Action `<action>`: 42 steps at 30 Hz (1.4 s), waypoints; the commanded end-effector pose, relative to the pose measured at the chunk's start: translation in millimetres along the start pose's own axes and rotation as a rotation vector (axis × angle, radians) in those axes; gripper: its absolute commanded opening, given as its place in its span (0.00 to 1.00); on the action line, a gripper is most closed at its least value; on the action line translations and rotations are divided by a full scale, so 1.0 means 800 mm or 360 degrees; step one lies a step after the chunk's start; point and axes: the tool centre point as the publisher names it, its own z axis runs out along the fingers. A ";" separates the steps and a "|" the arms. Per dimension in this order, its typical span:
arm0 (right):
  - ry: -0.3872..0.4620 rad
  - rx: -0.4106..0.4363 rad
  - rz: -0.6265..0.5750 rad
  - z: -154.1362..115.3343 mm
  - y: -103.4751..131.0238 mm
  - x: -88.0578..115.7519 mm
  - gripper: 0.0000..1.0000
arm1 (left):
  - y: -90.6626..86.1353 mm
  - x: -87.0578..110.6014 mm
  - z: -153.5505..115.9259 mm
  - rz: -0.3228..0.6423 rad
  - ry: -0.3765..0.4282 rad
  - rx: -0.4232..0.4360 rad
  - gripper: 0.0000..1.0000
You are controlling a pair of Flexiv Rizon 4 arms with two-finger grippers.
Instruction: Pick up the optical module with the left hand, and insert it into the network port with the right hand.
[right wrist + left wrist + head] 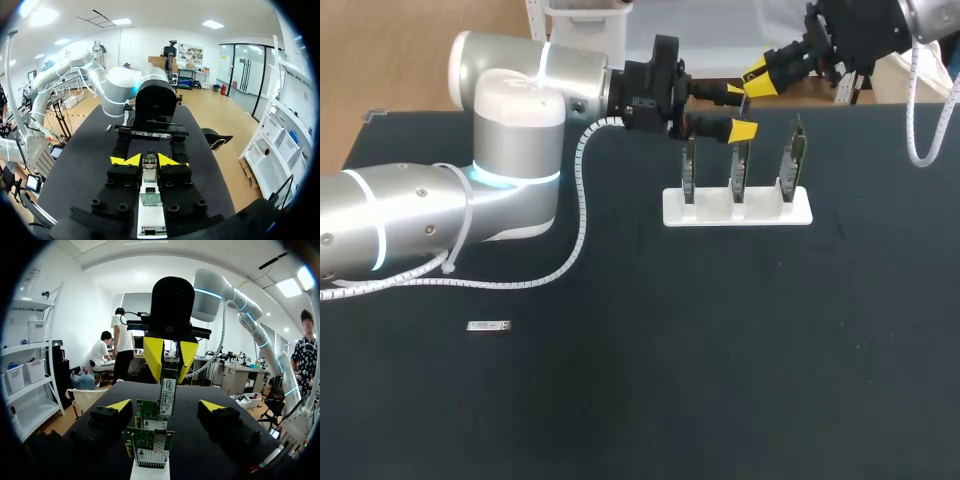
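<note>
two modules are showing up here, so i'm sorting them out first. one optical module [167, 396] is hanging upright in the right gripper [169, 371], with the yellow tips pinching its upper end from both sides. a spare module [488, 326] is lying flat on the table [720, 380], well apart from everything else, over on the left arm's side.

the held one is hovering just above the network cards [740, 168], which are standing in a row in the white stand [737, 210]. i'm guessing it's lining up over the middle card, but the head view is too cramped there to be sure.

the left gripper [738, 112] is sitting right by the cards too, fingers spread wide and holding nothing. in its own wrist view it's flanking the row, one finger on either side.

progress-wise i'm reading it like this: the pick-up part is looking done, since the module is sitting with the right hand where the task wants it. the actual push into the port is what's remaining.

labels: the module is wearing a white sticker with dark print and a small logo, facing the left wrist camera. i'm not reading it off.
</note>
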 end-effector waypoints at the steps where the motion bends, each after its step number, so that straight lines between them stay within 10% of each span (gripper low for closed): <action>1: -0.0002 0.0004 -0.0002 0.002 -0.001 0.000 0.00 | 0.002 -0.003 -0.005 0.0028 0.0034 -0.0010 1.00; 16: -0.0002 0.0012 -0.0005 -0.001 -0.003 0.001 0.00 | -0.005 0.002 -0.029 0.0016 0.0400 -0.0097 1.00; 42: 0.0003 0.0012 0.0007 -0.004 -0.001 0.003 0.00 | 0.001 0.020 -0.032 0.0006 0.0581 -0.0105 1.00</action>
